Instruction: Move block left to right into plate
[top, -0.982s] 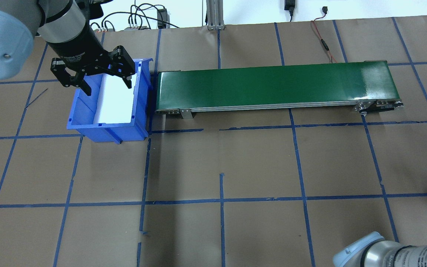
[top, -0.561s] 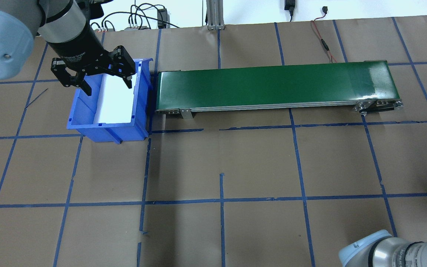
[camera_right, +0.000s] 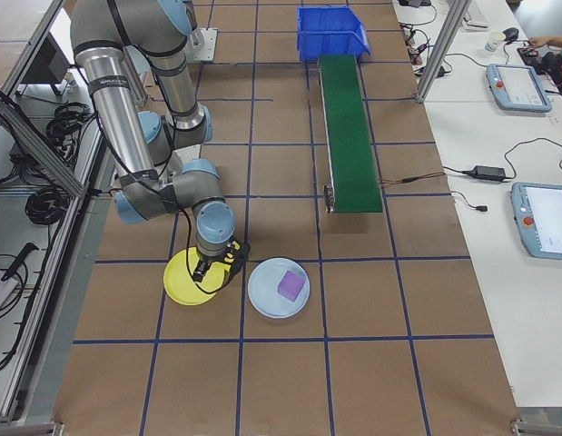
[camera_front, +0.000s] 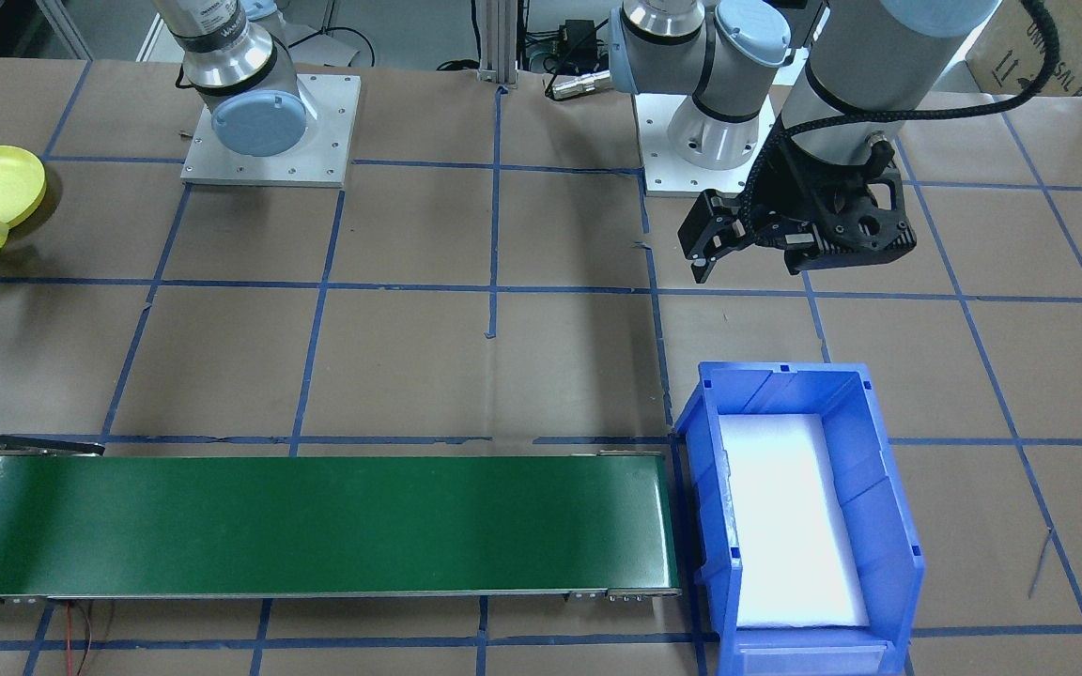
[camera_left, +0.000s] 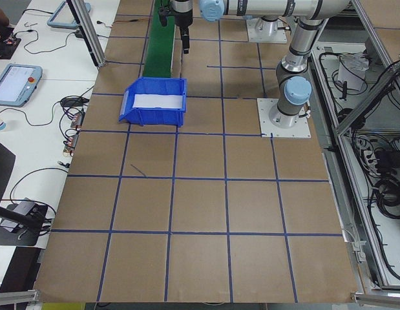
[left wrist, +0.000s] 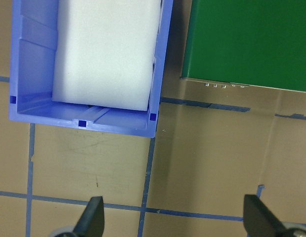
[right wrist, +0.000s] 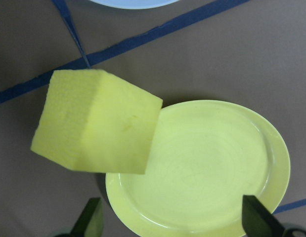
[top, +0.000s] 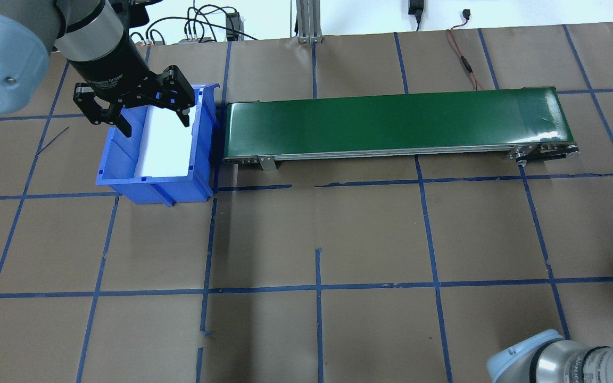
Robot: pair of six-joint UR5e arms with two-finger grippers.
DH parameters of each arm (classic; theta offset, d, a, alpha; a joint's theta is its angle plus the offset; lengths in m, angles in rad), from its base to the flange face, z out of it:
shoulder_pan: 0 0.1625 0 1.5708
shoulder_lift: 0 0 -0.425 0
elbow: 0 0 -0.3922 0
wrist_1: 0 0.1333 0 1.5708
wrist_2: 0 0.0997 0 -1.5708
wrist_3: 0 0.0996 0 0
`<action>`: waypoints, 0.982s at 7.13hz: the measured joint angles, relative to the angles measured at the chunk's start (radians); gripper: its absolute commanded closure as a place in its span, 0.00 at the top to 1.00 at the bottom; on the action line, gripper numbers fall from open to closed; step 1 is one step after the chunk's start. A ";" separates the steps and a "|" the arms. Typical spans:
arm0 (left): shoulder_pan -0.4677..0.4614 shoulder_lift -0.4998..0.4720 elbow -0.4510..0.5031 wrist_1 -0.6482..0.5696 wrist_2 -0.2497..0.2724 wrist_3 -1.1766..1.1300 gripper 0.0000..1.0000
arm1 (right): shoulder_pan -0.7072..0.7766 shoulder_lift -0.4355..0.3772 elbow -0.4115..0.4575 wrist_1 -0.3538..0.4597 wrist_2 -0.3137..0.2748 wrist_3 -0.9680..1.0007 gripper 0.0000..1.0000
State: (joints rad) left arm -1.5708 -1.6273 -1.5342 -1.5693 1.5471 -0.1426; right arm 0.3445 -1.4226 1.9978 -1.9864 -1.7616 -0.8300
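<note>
Yellow block (right wrist: pixel 96 128) hanging over the near rim of the yellow plate (right wrist: pixel 212 173), right gripper (right wrist: pixel 172 217) fingers apart, left gripper (top: pixel 139 109) spread wide above the table near the blue bin (top: pixel 152 183), beside the green conveyor (top: pixel 391 125).

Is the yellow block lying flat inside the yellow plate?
No. The yellow block is tilted, one corner over the yellow plate's rim, most of it hanging over the brown table.

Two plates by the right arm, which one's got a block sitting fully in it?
The pale blue plate: a purple block lies inside it. The yellow plate has its yellow block only overlapping the rim.
</note>
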 measured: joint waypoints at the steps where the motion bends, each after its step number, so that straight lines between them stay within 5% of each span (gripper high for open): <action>1: 0.000 0.001 0.000 0.000 0.000 0.000 1.00 | 0.021 -0.006 -0.002 0.006 0.001 0.039 1.00; 4: 0.000 0.001 -0.001 0.000 0.000 0.000 1.00 | 0.121 -0.014 -0.068 0.019 0.003 0.075 1.00; 7: 0.000 0.001 0.000 0.000 -0.001 0.000 1.00 | 0.307 -0.077 -0.146 0.119 0.010 0.154 1.00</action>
State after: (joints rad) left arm -1.5708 -1.6261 -1.5341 -1.5692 1.5463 -0.1427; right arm 0.6514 -1.4993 1.8521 -1.8670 -1.7512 -0.6758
